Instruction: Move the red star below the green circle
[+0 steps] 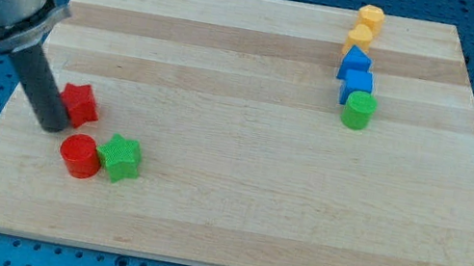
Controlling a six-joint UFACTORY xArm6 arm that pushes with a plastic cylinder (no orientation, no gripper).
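Observation:
The red star (81, 103) lies at the view's left on the wooden board (233, 211). The green circle (357, 109) stands far off at the view's upper right, at the bottom of a column of blocks. My tip (51, 126) rests on the board just left of and slightly below the red star, touching or nearly touching its left side. The dark rod rises from it toward the upper left.
A red circle (78, 156) and a green star (120, 158) sit just below the red star. Above the green circle are a blue square block (357, 84), a blue triangular block (354, 62) and two yellow blocks (364, 28).

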